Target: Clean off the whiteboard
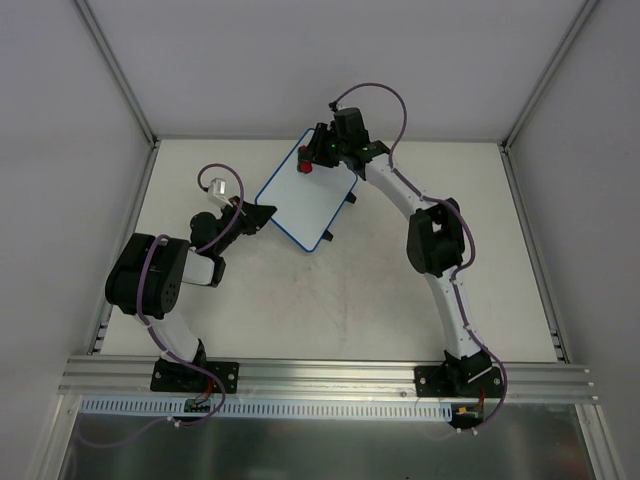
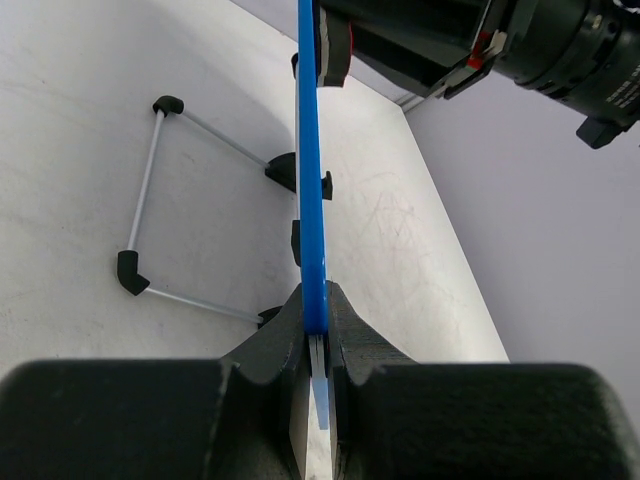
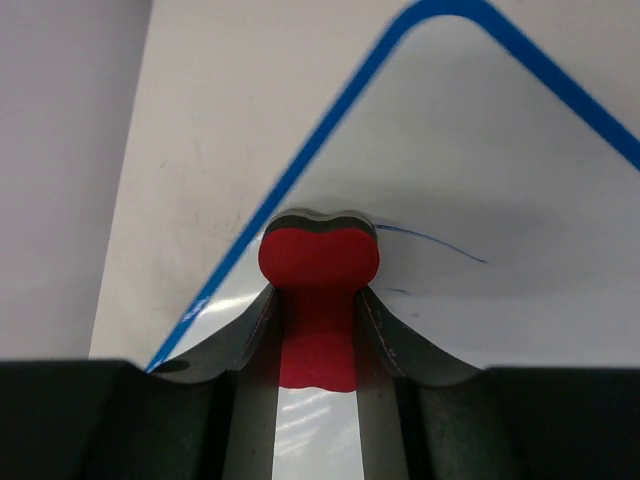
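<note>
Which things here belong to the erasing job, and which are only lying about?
Job: whiteboard, held by left gripper; red eraser, held by right gripper; blue pen marks.
Not in use: wire frame beside the board, perhaps its stand.

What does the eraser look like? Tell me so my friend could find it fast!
Find the pale table, then the white board with the blue rim near its far side. Over the board's far corner, the right gripper pinches the eraser. It is small, red and bone-shaped, unlike the black gripper holding it.
</note>
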`<action>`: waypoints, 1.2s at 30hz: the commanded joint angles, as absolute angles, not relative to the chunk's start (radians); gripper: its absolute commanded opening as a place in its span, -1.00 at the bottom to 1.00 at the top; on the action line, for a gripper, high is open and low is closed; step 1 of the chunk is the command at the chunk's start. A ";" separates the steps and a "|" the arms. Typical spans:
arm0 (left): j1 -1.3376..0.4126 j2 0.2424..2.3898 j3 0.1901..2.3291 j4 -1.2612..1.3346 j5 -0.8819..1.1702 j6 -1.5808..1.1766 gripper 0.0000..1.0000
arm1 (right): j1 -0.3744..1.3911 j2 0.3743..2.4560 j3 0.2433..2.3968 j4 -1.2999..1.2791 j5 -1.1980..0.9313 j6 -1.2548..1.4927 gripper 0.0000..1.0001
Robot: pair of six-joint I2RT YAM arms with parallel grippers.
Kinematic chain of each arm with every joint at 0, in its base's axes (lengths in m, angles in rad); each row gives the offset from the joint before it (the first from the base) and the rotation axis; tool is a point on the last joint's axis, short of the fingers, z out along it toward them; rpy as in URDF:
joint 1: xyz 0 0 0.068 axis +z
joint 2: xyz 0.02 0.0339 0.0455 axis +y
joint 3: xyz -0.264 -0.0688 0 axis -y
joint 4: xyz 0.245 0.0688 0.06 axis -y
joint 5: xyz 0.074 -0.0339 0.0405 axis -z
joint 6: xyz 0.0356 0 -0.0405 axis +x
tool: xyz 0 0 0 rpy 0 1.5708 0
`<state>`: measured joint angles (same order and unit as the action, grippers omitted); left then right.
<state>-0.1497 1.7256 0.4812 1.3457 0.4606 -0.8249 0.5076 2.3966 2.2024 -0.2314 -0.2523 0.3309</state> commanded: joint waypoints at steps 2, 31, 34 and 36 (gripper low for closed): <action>-0.175 1.712 0.462 1.681 0.558 -0.804 -1.00 | 0.540 2.439 2.307 -0.206 -0.348 0.275 -0.99; -0.176 1.704 0.457 1.681 0.563 -0.793 -1.00 | 0.439 2.439 2.188 -0.466 -0.048 0.429 -1.00; -0.176 1.704 0.457 1.681 0.563 -0.793 -1.00 | 0.437 2.439 2.195 -0.465 -0.055 0.425 -1.00; -0.176 1.704 0.456 1.681 0.565 -0.793 -1.00 | 0.437 2.444 2.206 -0.462 -0.066 0.420 -1.00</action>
